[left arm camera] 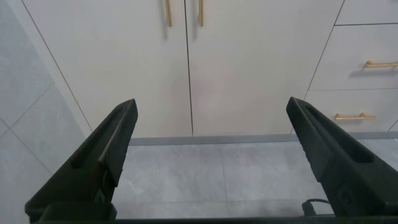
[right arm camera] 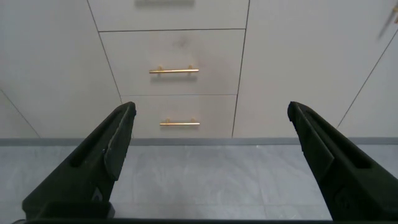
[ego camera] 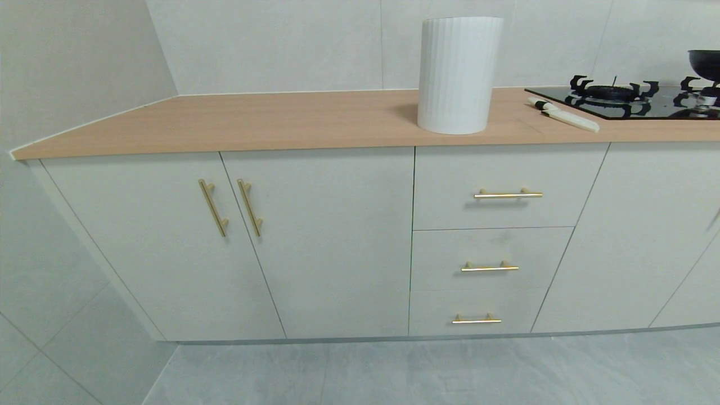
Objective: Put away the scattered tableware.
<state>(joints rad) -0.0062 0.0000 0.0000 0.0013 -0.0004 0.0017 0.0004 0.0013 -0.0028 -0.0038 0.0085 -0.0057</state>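
Note:
A white-bladed knife (ego camera: 562, 115) lies on the wooden countertop (ego camera: 270, 121), just in front of the black hob (ego camera: 624, 102). To its left stands a tall white ribbed holder (ego camera: 458, 76), upright. My left gripper (left arm camera: 211, 106) is open and holds nothing; it hangs low in front of the double cabinet doors (left arm camera: 186, 68), above the floor. My right gripper (right arm camera: 211, 109) is open too, with nothing between its fingers, and faces the lower drawers (right arm camera: 174, 62).
Three drawers with gold handles (ego camera: 508, 194) sit below the holder, all closed. The two cabinet doors (ego camera: 236, 236) to their left are closed. A dark pan (ego camera: 706, 62) rests on the hob at the far right. A grey tiled floor (ego camera: 394, 371) lies before the cabinets.

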